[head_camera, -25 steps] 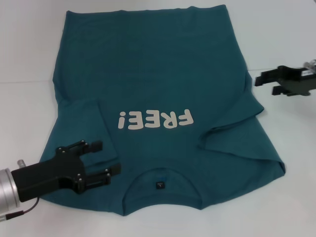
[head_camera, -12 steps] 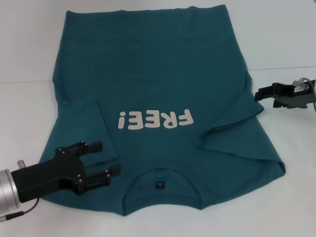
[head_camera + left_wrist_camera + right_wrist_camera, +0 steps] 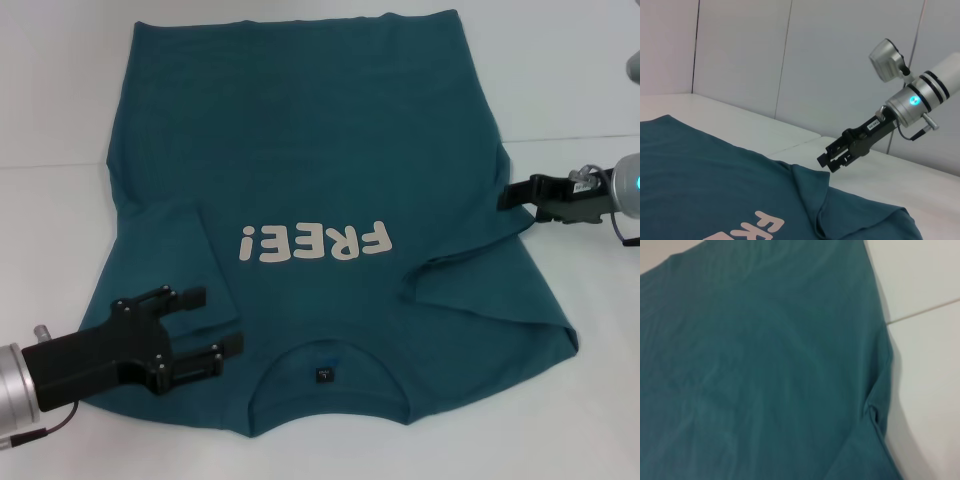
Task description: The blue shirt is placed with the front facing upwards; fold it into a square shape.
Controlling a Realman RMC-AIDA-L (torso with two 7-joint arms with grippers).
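Note:
The blue shirt (image 3: 320,150) lies flat on the white table, front up, with its white "FREE!" lettering (image 3: 313,241) and its collar (image 3: 325,365) toward me. Both sleeves are folded inward onto the body. My left gripper (image 3: 212,322) hovers open over the shoulder area beside the collar, nothing between its fingers. My right gripper (image 3: 505,197) is at the shirt's right side edge, near the armpit, open and holding nothing. The left wrist view shows that right gripper (image 3: 826,162) just above the cloth (image 3: 700,170). The right wrist view shows only the shirt's side edge (image 3: 880,390).
The white table (image 3: 60,100) extends around the shirt, with a seam line (image 3: 580,133) running across it on both sides. A pale wall (image 3: 740,60) stands behind the far table edge.
My right gripper has moved left and slightly down toward the shirt's side edge and has rotated at the wrist. The left gripper and the shirt have not moved.

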